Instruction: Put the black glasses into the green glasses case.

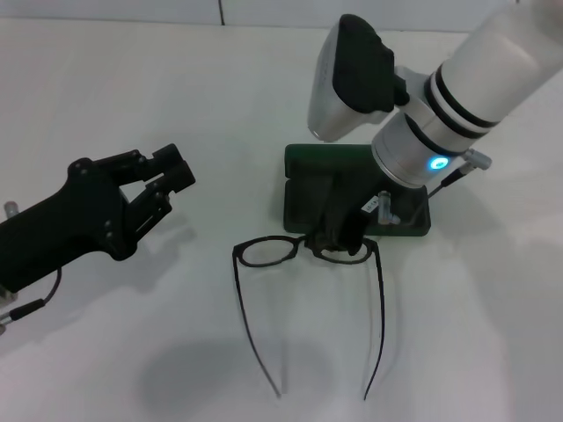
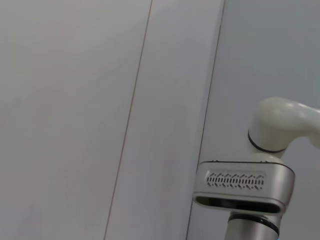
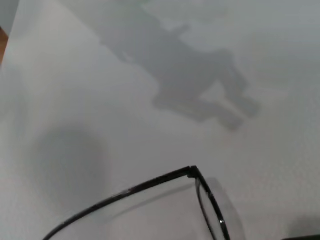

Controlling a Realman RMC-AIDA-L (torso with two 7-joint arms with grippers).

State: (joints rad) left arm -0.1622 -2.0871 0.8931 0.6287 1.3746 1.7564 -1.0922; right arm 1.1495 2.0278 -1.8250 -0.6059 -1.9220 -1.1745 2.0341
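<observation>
The black glasses [image 1: 266, 252] lie on the white table in the head view, temple arms unfolded and pointing toward me. The green glasses case [image 1: 308, 167] lies just behind them, largely covered by my right arm. My right gripper [image 1: 339, 236] reaches down over the case and is at the frame's top rim, by the bridge and right lens. The right wrist view shows one temple arm and a lens corner of the glasses [image 3: 130, 190] close up on the table. My left gripper [image 1: 167, 180] hovers open and empty to the left of the glasses, apart from them.
The white table [image 1: 132, 334] spreads all round the glasses and case. The left wrist view shows only a pale wall and a part of my right arm [image 2: 243, 185]. The arms' shadow falls on the table in the right wrist view [image 3: 195, 90].
</observation>
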